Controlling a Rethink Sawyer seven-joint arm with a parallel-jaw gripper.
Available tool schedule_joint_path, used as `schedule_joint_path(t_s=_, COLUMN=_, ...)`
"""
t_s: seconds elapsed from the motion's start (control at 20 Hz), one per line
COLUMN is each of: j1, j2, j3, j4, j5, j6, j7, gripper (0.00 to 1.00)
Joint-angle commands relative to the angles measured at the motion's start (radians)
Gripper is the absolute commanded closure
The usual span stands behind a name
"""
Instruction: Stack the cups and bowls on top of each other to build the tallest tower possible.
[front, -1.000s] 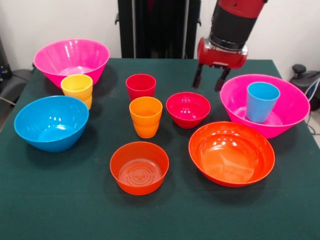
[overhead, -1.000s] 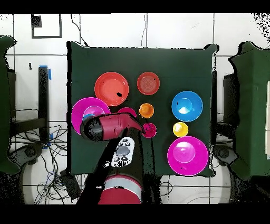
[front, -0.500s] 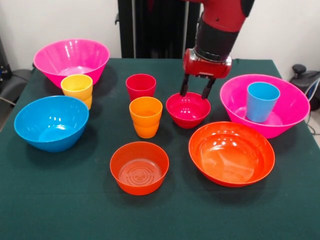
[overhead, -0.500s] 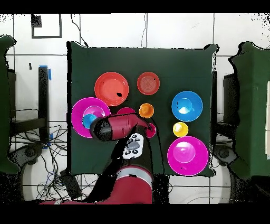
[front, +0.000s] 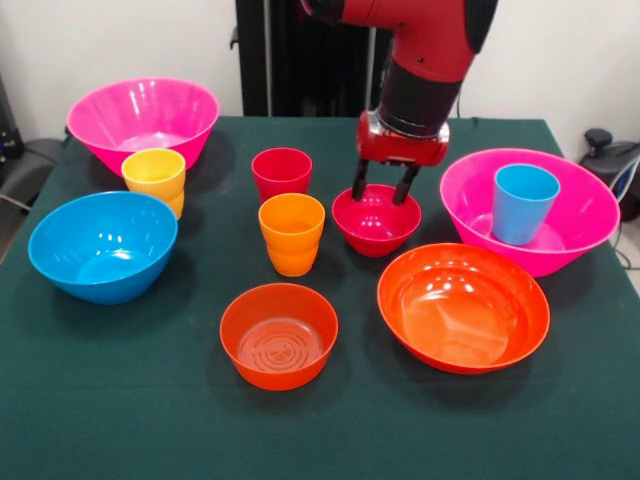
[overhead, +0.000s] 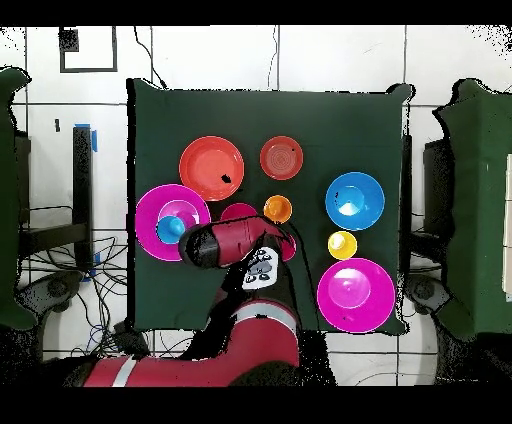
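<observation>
Change: our gripper (front: 378, 186) has swung from beside the pink bowl (front: 530, 212) to the crimson bowl's (front: 376, 220) far rim | Tool: fingers spread, gripping nothing | Bowl: mid-table, unlifted | Meaning: we judge pickup imminent.

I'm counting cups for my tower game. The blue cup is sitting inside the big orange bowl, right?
Not quite. The blue cup is sitting inside a pink bowl, not the big orange bowl, which has nothing in it. The front view shows this clearly: the cup stands upright in the pink bowl just behind the orange one.
</observation>
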Motion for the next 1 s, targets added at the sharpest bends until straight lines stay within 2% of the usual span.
schedule_joint_path(t_s=0.05, j1=-0.052, j2=0.025, j3=0.169, j4=-0.104, j5=-0.064, j6=0.066, j7=-0.109, gripper=0.00)
schedule_joint_path(t_s=0.55, j1=-0.095, j2=0.030, j3=0.220, j4=-0.201, j5=-0.048, j6=0.197, j7=-0.137, gripper=0.00)
schedule_joint_path(t_s=1.0, j1=-0.124, j2=0.086, j3=0.243, j4=-0.293, j5=-0.068, j6=0.216, j7=-0.138, gripper=0.00)
